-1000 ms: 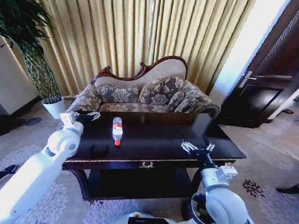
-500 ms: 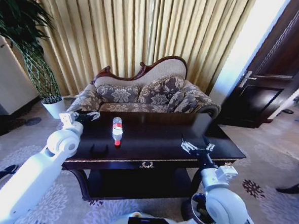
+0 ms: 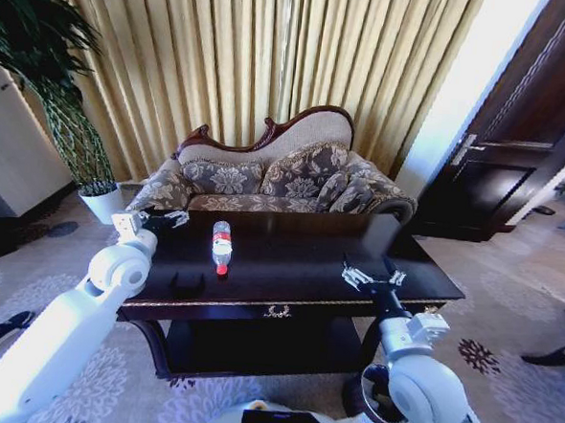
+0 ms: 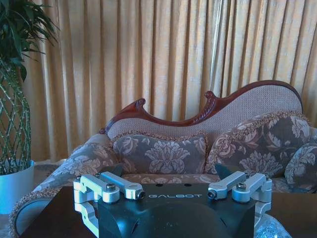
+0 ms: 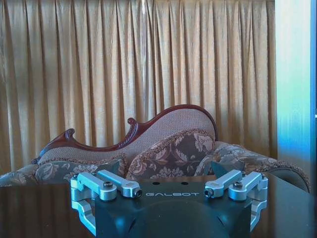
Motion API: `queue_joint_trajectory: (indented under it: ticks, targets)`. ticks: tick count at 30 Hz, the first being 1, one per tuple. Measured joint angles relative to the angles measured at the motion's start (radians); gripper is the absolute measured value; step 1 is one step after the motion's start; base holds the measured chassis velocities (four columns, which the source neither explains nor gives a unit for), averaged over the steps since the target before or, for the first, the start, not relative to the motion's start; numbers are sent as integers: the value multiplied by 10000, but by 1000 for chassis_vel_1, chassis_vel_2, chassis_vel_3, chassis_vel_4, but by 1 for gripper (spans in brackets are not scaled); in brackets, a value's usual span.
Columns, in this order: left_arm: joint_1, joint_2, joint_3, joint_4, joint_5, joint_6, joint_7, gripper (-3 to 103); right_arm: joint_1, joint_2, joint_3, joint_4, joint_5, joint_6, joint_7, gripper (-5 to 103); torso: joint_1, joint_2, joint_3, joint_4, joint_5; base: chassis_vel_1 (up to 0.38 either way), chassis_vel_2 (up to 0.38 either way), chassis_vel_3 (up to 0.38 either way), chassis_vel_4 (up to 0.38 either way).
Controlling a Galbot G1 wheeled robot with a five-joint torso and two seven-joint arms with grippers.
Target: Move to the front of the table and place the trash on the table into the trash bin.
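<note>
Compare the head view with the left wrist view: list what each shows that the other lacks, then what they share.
Head view alone: the trash bin on the floor by the right arm, the right gripper open above the table, and a dark door. Left wrist view alone: nothing further. Both: the bottle lying on the table, the open left gripper, sofa, curtains and potted plant.

Red-capped clear bottle (image 3: 222, 245) on dark glossy table (image 3: 298, 270).

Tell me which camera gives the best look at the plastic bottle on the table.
The head view: the bottle lies whole on the table, red cap toward the robot, between the open left gripper and open right gripper. The wrist views look over the table toward the sofa and curtains.
</note>
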Motion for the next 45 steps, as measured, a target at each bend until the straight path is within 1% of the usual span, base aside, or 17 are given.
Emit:
queue_joint_trajectory:
  ticks: [13,14,15,16,17,18,19,20,21,22,24,27,31,36,38,42,45]
  targets:
    - [10,4,-10,-12,-24,25,-8,100,1,0,4,0,12,-3,-1,100,0,1,0,-1,0,0,0,0,0]
    - [324,208,-271,-552,-371,506,-58,100,76,48,214,6,272,-94,59,100,2,1,1,-8,-4,0,0,0,0]
    - [324,208,-271,-552,-371,506,-58,100,76,48,214,6,272,-94,59,100,2,1,1,-8,-4,0,0,0,0]
    - [686,339,-646,-931,-478,641,14,100,112,52,268,26,383,-139,119,100,2,1,0,-6,1,0,0,0,0]
    - [1270,458,-1234,-1243,-547,781,180,100,155,33,312,41,529,-194,193,100,1,1,1,3,5,0,0,0,0]
    - [1728,508,-1710,-1430,-564,808,319,100,187,-6,345,61,604,-225,232,100,0,1,0,9,2,0,0,0,0]
    - [1728,508,-1710,-1430,-564,808,319,100,187,-6,345,61,604,-225,232,100,0,1,0,9,2,0,0,0,0]
    - [2074,531,-2092,-1556,-570,815,420,100,194,-32,362,75,633,-237,247,100,0,1,0,6,-1,0,0,0,0]
    - [2198,536,-2232,-1598,-573,815,456,100,196,-45,371,78,646,-241,254,100,0,2,-1,7,-1,0,0,0,0]
    - [2614,546,-2694,-1752,-575,815,558,100,198,-68,388,99,665,-246,269,100,-1,2,-1,3,0,0,0,0,0]
    - [2934,552,-3019,-1884,-580,812,610,100,203,-72,386,114,668,-248,274,100,0,2,-1,0,-2,0,0,0,0]
    - [3116,562,-3225,-1998,-589,805,628,100,220,-63,334,126,660,-249,276,100,0,1,0,0,0,0,0,0,0]
    - [3077,635,-3214,-2062,-624,800,625,100,213,-72,318,174,658,-250,276,100,0,1,-1,0,0,0,0,0,0]
    - [2527,777,-2499,-1998,-707,791,385,100,115,-102,483,282,669,-250,279,100,0,2,-1,-1,0,0,0,0,0]
    - [2293,797,-2190,-1942,-728,788,279,100,72,-104,547,312,674,-250,282,100,1,1,0,-5,0,0,0,0,0]
    - [2239,803,-2109,-1929,-733,783,246,100,61,-103,559,318,676,-250,283,100,1,0,0,1,0,0,0,0,0]
    - [2235,805,-2100,-1928,-733,780,238,100,58,-104,561,321,676,-250,284,100,0,0,-1,1,0,0,0,0,0]
